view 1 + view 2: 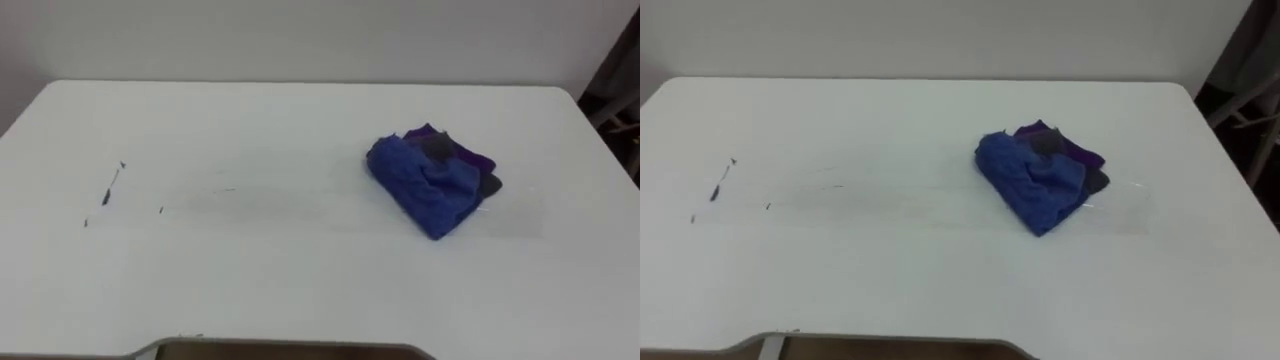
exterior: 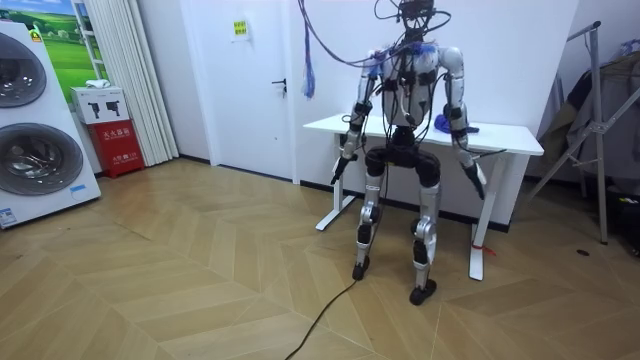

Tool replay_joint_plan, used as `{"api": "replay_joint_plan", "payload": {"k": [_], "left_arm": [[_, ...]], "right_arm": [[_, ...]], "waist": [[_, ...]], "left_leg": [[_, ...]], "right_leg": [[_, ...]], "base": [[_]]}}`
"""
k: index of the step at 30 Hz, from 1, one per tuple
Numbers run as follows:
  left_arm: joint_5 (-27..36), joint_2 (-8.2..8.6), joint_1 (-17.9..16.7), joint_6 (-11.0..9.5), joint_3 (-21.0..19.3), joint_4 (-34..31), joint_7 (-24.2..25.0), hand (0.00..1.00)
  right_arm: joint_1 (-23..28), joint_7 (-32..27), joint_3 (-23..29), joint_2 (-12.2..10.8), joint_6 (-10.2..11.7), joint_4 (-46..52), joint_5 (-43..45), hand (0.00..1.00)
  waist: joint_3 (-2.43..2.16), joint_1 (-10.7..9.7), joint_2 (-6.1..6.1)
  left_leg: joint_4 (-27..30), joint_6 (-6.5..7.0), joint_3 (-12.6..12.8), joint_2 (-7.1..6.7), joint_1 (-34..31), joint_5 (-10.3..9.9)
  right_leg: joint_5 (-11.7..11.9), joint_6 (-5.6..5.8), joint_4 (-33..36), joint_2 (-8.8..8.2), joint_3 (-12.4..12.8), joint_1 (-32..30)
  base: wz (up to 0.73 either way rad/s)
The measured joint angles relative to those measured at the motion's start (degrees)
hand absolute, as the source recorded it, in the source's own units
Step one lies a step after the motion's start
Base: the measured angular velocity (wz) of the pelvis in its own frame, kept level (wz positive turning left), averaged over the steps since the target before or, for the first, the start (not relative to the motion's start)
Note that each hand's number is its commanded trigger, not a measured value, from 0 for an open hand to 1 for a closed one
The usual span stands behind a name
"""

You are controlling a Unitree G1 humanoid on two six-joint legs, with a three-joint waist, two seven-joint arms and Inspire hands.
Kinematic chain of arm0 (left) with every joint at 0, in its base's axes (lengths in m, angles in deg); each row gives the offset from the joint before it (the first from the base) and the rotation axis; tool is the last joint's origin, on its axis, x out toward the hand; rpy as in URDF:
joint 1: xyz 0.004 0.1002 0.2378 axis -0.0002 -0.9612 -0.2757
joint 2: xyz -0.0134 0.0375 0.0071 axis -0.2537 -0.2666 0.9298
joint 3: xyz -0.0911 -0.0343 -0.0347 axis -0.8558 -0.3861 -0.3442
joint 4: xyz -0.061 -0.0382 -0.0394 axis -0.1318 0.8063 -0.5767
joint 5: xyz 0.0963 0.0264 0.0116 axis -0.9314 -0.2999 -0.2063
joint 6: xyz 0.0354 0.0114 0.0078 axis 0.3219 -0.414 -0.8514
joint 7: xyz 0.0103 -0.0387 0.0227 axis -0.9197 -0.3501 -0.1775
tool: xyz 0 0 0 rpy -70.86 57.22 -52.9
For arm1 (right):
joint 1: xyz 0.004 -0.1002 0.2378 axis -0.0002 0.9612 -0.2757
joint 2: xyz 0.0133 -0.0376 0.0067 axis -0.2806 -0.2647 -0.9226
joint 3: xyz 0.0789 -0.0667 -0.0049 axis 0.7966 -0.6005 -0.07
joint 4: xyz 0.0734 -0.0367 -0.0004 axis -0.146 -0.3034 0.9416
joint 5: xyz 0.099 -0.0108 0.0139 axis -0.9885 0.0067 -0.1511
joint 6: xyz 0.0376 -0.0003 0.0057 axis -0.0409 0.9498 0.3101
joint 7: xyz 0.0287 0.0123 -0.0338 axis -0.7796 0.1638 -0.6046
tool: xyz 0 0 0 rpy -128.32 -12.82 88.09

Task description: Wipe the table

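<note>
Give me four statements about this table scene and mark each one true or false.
1. The cloth lies crumpled on the table. True.
2. The cloth covers the dark marks. False: the marks lie bare near the table's left side, well apart from the cloth.
3. One hand holds the cloth. False: the left hand and the right hand hang at the robot's sides.
4. The robot stands at the table. True.

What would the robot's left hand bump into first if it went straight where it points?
Probably the wooden floor: the left hand hangs pointing down. The table leg stands near that line; depth is unclear.
</note>
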Motion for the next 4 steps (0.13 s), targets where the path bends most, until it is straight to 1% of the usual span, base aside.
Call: {"api": "replay_joint_plan", "payload": {"k": [2,3,4], "left_arm": [[-0.6,0.04,0.1,0.0,0.3,-0.6,-0.2,0.00],[-0.6,0.05,0.2,0.0,0.7,-0.8,-0.4,0.00],[-0.6,0.05,0.2,0.0,1.0,-0.9,-0.4,0.00]], "right_arm": [[-0.4,1.0,-1.2,-0.9,0.1,0.0,0.5,0.00],[-0.3,1.6,-2.6,-1.0,0.1,0.0,0.4,0.00],[-0.1,2.0,-2.8,-1.0,0.1,0.0,0.4,0.00]], "waist": [[0.01,0.2,0.05],[0.15,0.2,0.08],[0.15,0.2,0.18]], "left_leg": [[0.2,0.00,-0.4,-0.02,-0.4,0.0],[0.3,0.01,-0.4,-0.02,-0.6,0.0],[0.3,0.01,-0.4,-0.03,-0.6,0.0]], "right_leg": [[0.0,0.00,-0.1,0.03,-0.3,-0.2],[0.0,0.00,-0.1,0.05,-0.3,-0.3],[0.0,0.00,-0.1,0.05,-0.4,-0.3]], "base": [[0.11],[0.03],[0.00]]}}
